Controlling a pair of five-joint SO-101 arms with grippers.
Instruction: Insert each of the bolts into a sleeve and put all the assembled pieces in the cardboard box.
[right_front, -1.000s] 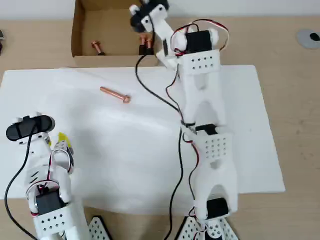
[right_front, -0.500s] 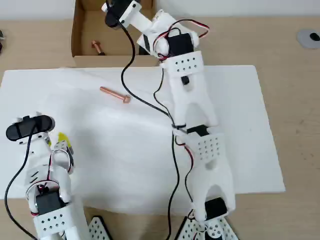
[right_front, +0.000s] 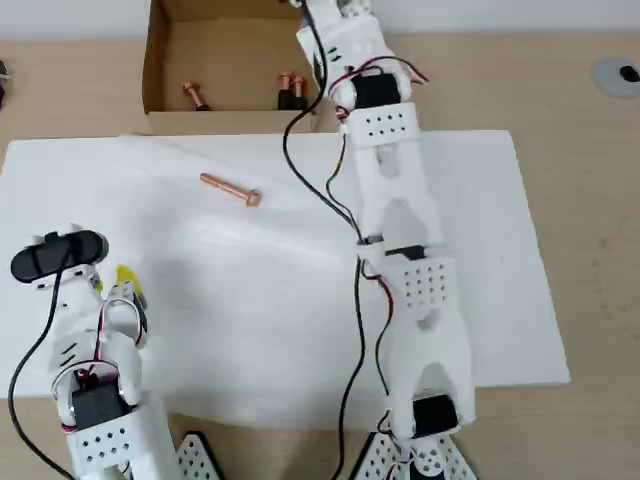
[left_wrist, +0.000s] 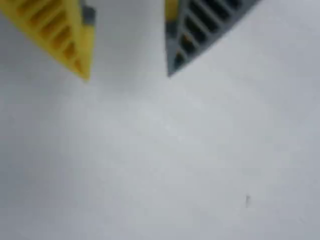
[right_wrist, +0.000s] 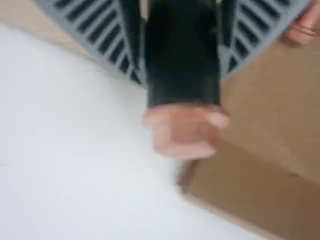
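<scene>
In the right wrist view, the right gripper (right_wrist: 182, 80) is holding a black sleeve (right_wrist: 182, 55) firmly between its two grey fingers (right_wrist: 100, 30). The copper head of a bolt (right_wrist: 186, 131) is sticking out of the sleeve at the end pointing away from the gripper. Behind this held part a white surface is meeting brown cardboard, and we cannot tell which part of the box it is. In the high view, the right arm (right_front: 400, 190) is stretching over the white sheet (right_front: 480, 300) up to the right wall of the box (right_front: 152, 70), and its end is now at the far part of this wall. Inside the box a single piece (right_front: 195, 96) is lying near the left wall, and a pair of pieces (right_front: 291, 91) is lying side by side just beside the right wall. A loose bolt (right_front: 230, 189) without sleeve is lying on the sheet in front of the box, well apart from both arms. The left gripper (left_wrist: 127, 74) is hanging over bare sheet with its yellow and grey fingers apart and nothing between them, while the left arm (right_front: 100, 400) is standing at the near left corner of the sheet
</scene>
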